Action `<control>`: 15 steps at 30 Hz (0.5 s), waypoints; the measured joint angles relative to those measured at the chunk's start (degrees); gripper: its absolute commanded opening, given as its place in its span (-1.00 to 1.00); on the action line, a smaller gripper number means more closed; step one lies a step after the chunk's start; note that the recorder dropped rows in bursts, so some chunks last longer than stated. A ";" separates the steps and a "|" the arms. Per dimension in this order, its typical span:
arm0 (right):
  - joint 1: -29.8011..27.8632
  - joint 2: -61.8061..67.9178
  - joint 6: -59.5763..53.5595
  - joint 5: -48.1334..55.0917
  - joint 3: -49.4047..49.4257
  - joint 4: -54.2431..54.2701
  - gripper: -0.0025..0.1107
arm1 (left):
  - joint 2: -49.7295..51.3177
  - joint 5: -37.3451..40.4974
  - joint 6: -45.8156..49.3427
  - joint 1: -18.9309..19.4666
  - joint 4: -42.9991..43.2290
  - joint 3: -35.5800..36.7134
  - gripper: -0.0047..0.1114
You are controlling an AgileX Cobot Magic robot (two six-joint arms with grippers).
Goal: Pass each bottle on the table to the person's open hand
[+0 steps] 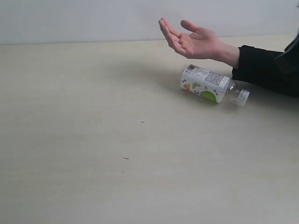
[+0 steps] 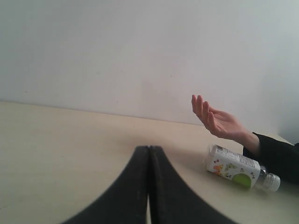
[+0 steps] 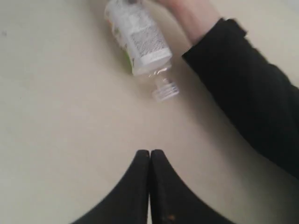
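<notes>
The left tool [image 2: 149, 148] is clenched, its two dark fingers pressed flat together with nothing between them. The right tool [image 3: 150, 151] is clenched the same way, gripping nothing. Neither touches anything.

Just ahead of the right tool's tips, apart from them, one bottle [image 3: 138, 37] lies on its side on the tabletop [image 1: 93, 140], its white cap [image 3: 165, 91] at the end nearer that tool. From the left tool the same bottle [image 2: 233, 167] lies well ahead and off to one side.

Beyond and above the bottle [image 1: 205, 84] one person's hand [image 1: 194, 41] hovers palm up, fingers spread, clear of the bottle. A black sleeve [image 1: 266, 70] covers its wrist. A pale wall [image 1: 70, 18] stands behind.

Count: two tools, one bottle, one hand.
</notes>
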 measured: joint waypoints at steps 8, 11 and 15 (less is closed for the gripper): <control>0.00 24.72 -9.36 6.25 -15.75 0.04 -0.96 | 0.00 0.00 0.00 0.00 0.00 0.00 -0.92; 0.00 29.48 -13.51 2.56 -17.32 -1.00 -0.96 | 0.00 0.00 0.00 0.00 0.00 0.00 -0.92; 0.00 33.33 -14.25 -1.01 -17.68 -1.79 -0.89 | 0.00 0.00 0.00 0.00 0.00 0.00 -0.92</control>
